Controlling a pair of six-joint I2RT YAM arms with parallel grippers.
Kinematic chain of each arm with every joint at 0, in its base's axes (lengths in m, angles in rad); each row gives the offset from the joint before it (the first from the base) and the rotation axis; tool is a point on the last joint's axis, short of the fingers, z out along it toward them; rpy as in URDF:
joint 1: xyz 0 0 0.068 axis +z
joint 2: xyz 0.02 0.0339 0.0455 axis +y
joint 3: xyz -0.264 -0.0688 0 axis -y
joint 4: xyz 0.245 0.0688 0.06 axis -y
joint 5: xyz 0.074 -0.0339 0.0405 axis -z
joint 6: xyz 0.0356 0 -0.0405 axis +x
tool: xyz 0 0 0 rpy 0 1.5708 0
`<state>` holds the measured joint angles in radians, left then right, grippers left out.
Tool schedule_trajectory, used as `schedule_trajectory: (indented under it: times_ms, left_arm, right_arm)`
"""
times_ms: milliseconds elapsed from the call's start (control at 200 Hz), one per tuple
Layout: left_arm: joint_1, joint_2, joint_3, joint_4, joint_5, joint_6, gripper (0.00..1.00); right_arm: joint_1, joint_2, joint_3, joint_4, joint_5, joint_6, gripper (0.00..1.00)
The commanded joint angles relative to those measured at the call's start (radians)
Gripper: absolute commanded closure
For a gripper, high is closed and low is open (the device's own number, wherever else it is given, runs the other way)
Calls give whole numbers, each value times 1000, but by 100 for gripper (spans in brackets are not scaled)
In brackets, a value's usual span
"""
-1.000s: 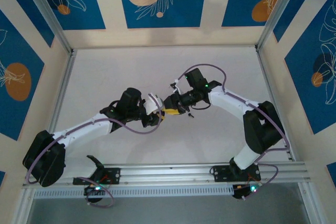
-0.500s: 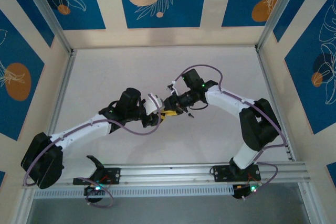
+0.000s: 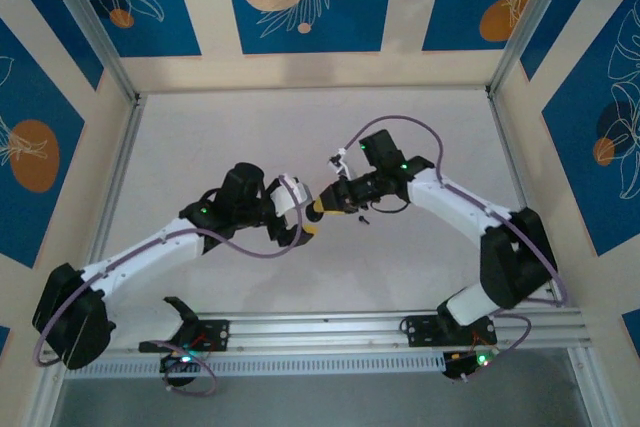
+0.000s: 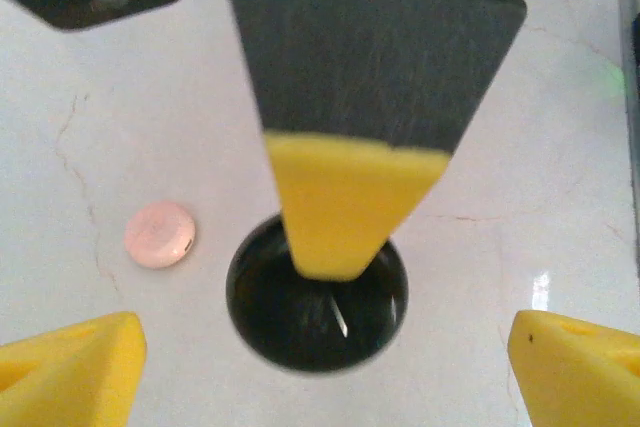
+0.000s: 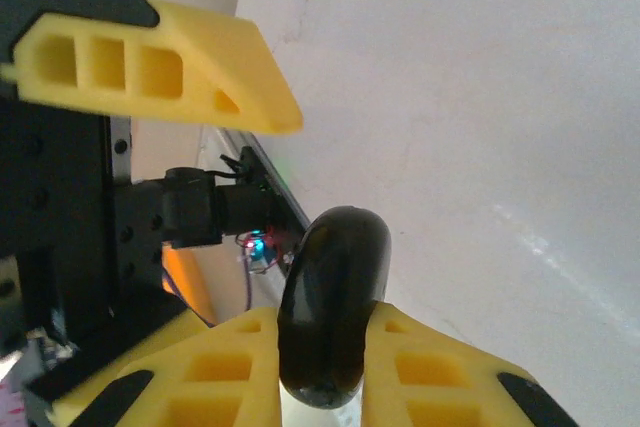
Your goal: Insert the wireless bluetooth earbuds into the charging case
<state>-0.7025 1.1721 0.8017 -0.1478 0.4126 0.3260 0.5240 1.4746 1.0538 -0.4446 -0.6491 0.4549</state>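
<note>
At the left of the top view, the left arm (image 3: pixel 150 247) reaches from the near edge toward the middle of the pale table (image 3: pixel 200 137). The left gripper (image 3: pixel 306 219) sits there with its jaws spread wide and nothing between them. In its wrist view, the two yellow fingertips (image 4: pixel 70 372) stand far apart at the bottom corners of the frame. A small pink disc (image 4: pixel 160 234) lies flat on the table between them, left of centre. Just to its right but not touching it is the charging case (image 4: pixel 315 302), a round, glossy black puck seen face-on. A grey finger with a yellow tip (image 4: pixel 345 207) lies across its upper part. That finger belongs to the right gripper (image 3: pixel 322 205), which meets the left one tip to tip at the table's middle. In the right wrist view, its yellow fingers (image 5: pixel 440 372) are clamped on the case from both sides, holding it on edge. The case does not touch the table. The right arm (image 3: pixel 460 207) runs back to the right.
</note>
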Motion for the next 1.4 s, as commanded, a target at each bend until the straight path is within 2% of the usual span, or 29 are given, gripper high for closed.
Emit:
schedule_trajectory:
  times_ms: [0,85,125,250,485,605,805,1075,1310,1395]
  left_arm:
    - [5,-44,68,-103,60,48,11]
    - [9,-59,93,-155,101,66,24]
    - [12,-64,103,-169,128,75,27]
    - [14,-69,135,-209,204,114,31]
    - [14,-45,179,-288,289,230,42]
    - [15,-5,218,-352,339,274,45]
    - [12,50,263,-420,403,311,51]
    - [11,117,313,-489,431,345,61]
    - [11,145,336,-526,434,364,79]
    - [12,136,328,-505,436,351,87]
  right_arm:
    - [-13,-97,-64,21,36,-159,83]
    - [-13,-159,-104,42,22,-257,84]
    - [-13,-180,-117,48,9,-300,84]
    - [-8,-236,-133,31,-41,-462,84]
    - [29,-293,-104,-105,-57,-839,84]
    - [50,-295,-84,-141,-42,-949,85]
    - [73,-274,-54,-159,-19,-997,85]
    - [97,-246,-18,-156,-7,-1004,85]
    - [103,-242,-7,-134,-5,-995,84]
    - [96,-270,-25,-103,13,-974,80]
